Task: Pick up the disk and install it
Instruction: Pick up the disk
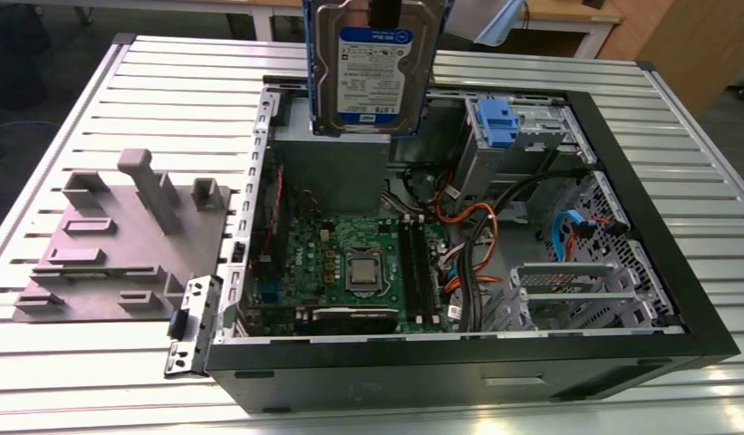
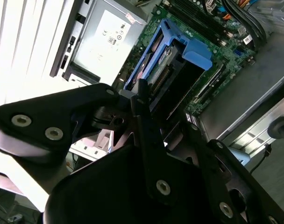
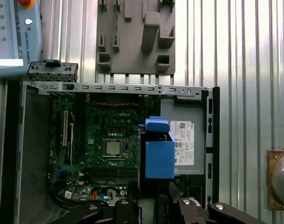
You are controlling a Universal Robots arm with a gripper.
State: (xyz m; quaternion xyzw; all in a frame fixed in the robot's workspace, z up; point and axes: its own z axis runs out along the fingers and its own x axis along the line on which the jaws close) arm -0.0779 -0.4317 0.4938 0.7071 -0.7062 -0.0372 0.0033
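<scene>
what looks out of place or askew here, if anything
Only the hard drive: it hangs upright above the open computer case, clamped at its top end by the gripper, not seated in any bay. Nothing looks spilled or damaged.

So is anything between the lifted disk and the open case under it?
Nothing visible. The gripper holds the disk upright above the case, whose side is open; below it lie the grey box and the motherboard, uncovered.
</scene>
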